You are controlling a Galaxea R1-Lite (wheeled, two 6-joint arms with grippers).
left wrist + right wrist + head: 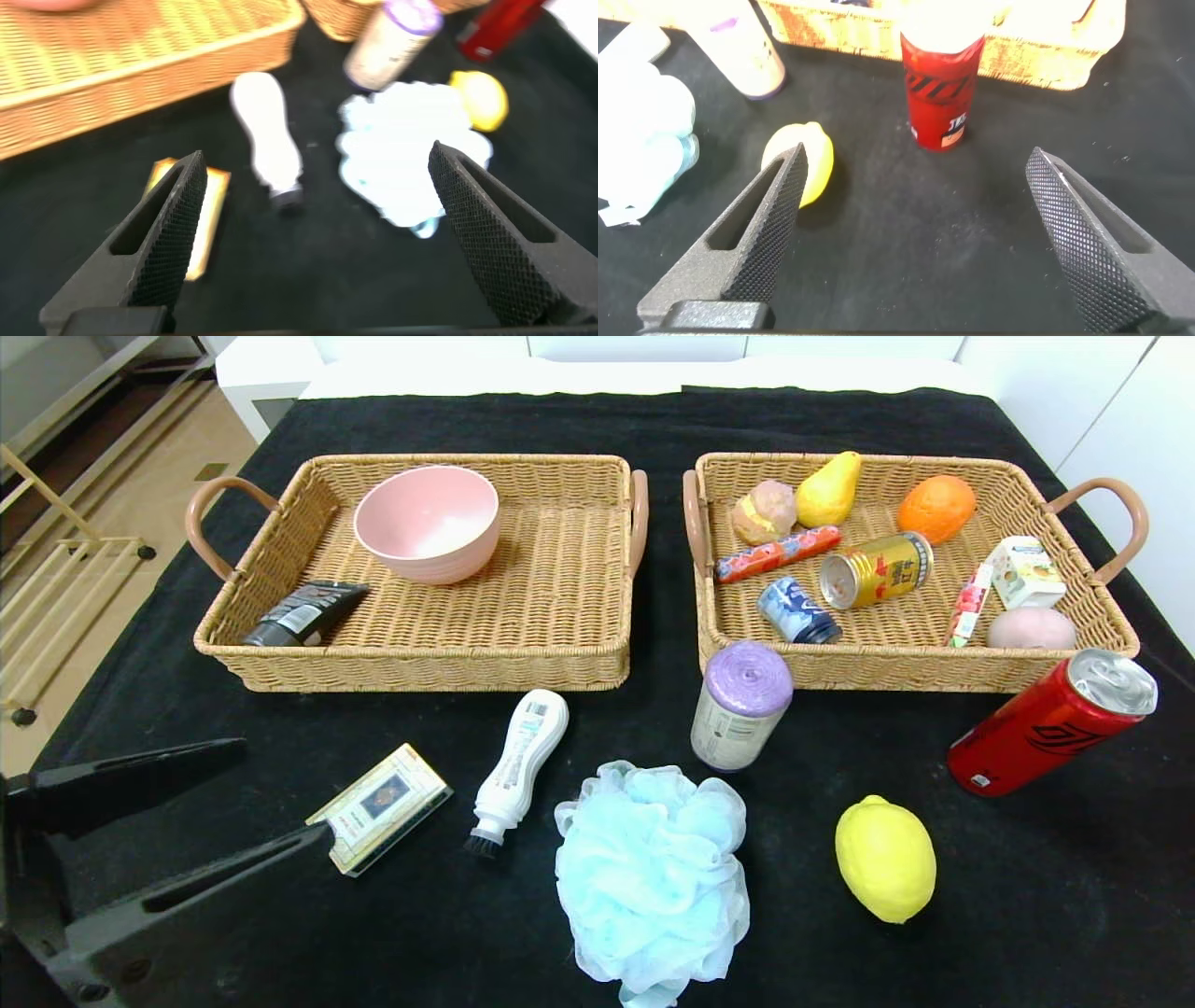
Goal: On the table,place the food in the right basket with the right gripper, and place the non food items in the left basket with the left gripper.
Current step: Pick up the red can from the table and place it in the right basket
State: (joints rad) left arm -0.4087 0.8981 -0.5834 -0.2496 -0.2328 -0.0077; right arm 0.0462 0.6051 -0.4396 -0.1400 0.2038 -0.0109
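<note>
On the black cloth in front of the baskets lie a gold card box [381,806], a white brush bottle [519,762], a pale blue bath pouf [653,877], a purple-topped roll [741,706], a yellow lemon [885,859] and a red can [1053,722]. My left gripper [280,793] hovers open at the near left, one fingertip beside the card box [201,219]. My right gripper [917,152] is open and empty over bare cloth, with the lemon [808,168] by one finger and the red can [941,89] ahead; it is outside the head view.
The left basket [411,663] holds a pink bowl [428,523] and a dark tube [303,613]. The right basket [896,667] holds fruit, cans, a carton and candy packs. A wooden rack stands on the floor off the table's left edge.
</note>
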